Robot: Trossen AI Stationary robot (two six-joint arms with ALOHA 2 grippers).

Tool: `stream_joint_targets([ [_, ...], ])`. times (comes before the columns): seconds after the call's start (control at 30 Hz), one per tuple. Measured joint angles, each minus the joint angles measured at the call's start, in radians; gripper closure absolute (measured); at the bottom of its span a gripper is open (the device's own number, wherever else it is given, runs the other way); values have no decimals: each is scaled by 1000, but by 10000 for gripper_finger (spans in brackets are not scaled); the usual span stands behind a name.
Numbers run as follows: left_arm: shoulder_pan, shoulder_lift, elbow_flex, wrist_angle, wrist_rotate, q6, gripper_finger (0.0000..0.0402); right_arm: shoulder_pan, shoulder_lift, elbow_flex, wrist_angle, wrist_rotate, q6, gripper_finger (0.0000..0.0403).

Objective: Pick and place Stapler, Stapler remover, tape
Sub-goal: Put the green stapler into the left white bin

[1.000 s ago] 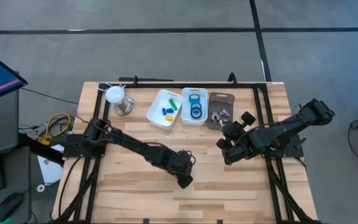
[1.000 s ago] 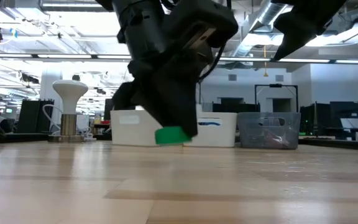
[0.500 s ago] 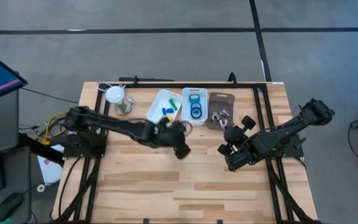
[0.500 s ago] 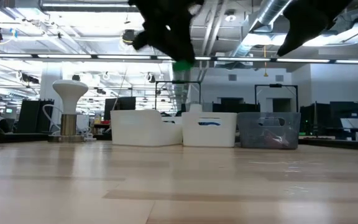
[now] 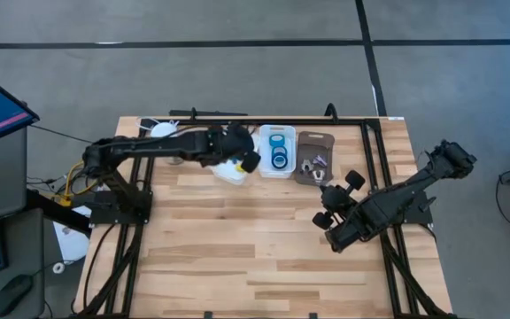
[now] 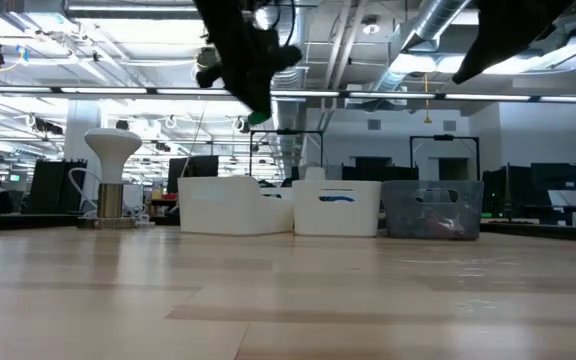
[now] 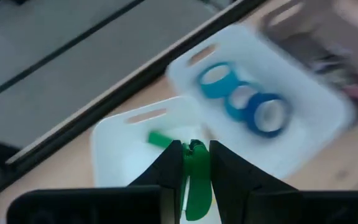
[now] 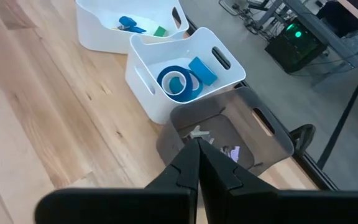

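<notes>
The tabletop (image 5: 237,239) is pale wooden planking with a dark frame, set on grey floor. Three bins stand in a row at its far edge. The left tool (image 7: 190,163), raised above the left white bin (image 7: 114,146), pinches a small green stapler (image 7: 195,180). Three blue tape rolls (image 5: 279,151) lie in the middle white bin (image 5: 265,166); a grey bin (image 5: 301,175) sits right of it. The right tool (image 8: 197,155), fingers pressed together, waits right of centre. Beyond is an open office with exposed ceiling ducts.
</notes>
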Motion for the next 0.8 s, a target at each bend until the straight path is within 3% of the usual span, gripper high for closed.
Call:
stream_joint_targets([
  [0.17,78,0,-99,2,69,-35,350,1,0,0,1,1,9,403],
  [0.5,137,1,-384,173,200,-155,349,1,0,0,3,2,9,403],
  [0.8,139,1,-440,234,207,-174,346,1,0,0,3,2,8,403],
])
